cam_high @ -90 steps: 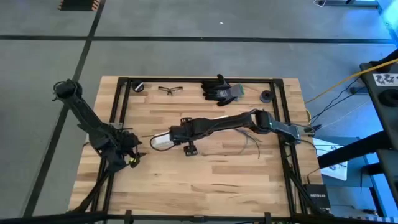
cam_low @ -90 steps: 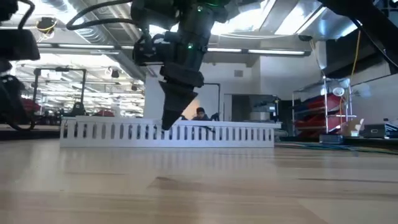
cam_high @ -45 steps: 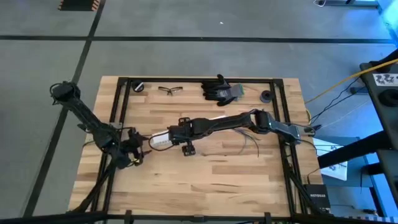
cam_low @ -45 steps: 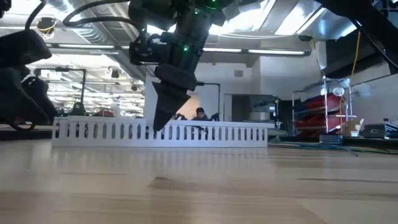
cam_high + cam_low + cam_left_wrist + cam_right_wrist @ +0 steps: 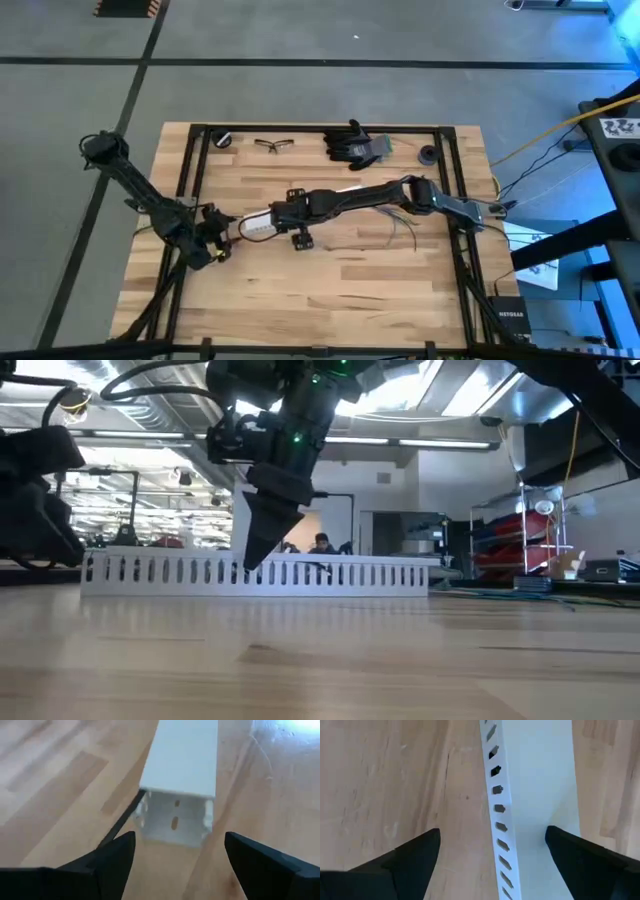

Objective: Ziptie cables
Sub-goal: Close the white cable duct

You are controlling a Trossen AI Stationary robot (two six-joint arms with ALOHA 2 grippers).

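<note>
we see even, diffuse overhead light on the wooden table [image 5: 330, 270] from above, with only faint, short shadows beneath the arms. a cold blue cast washes the floor at the right edge. at table height, ceiling lights [image 5: 420, 390] glare white and burn out the area behind the dark arm, which reads almost as a silhouette; the near tabletop is soft and out of focus, with a pale sheen. in the left wrist view, a bright glare spot sits at one corner and the white slotted channel [image 5: 182, 775] is blurred. the right wrist view is brighter, evenly lit, slightly soft.
</note>
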